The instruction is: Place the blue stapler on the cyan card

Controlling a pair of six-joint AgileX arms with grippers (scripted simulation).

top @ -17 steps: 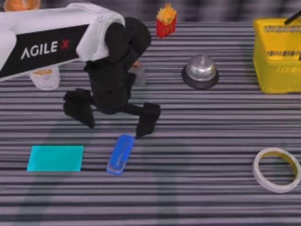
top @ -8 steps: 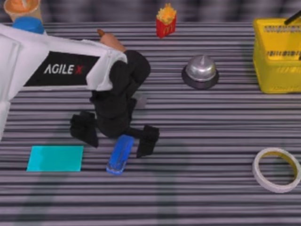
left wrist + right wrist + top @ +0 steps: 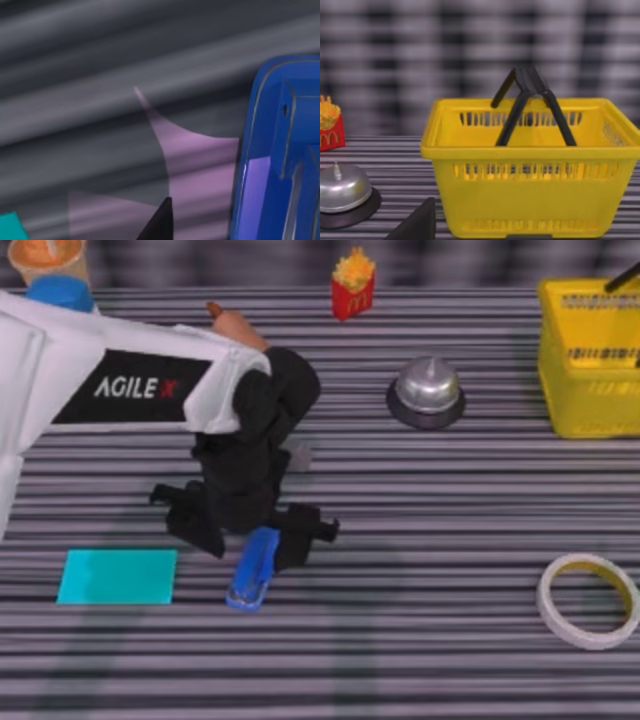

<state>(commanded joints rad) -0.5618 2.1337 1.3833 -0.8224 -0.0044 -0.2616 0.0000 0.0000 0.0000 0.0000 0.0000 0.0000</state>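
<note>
The blue stapler (image 3: 250, 575) lies slanted on the striped table, just right of the cyan card (image 3: 118, 576) and apart from it. My left gripper (image 3: 250, 530) is low over the stapler's far end, open, with one black finger on each side of it. In the left wrist view the stapler (image 3: 280, 160) fills the edge, one fingertip (image 3: 162, 220) stands clear of its side, and a corner of the card (image 3: 10, 227) shows. My right gripper is outside the top view; one fingertip (image 3: 422, 222) shows in the right wrist view, set far to the side.
A silver bell (image 3: 427, 390) and a fries box (image 3: 353, 285) sit at the back middle. A yellow basket (image 3: 590, 360) stands at the back right, a tape ring (image 3: 588, 600) at the front right. A blue-capped bottle (image 3: 60, 292) is behind my left arm.
My left gripper came down over the stapler's far end, and its fingers drew in closer on either side. The stapler and card have not moved.
</note>
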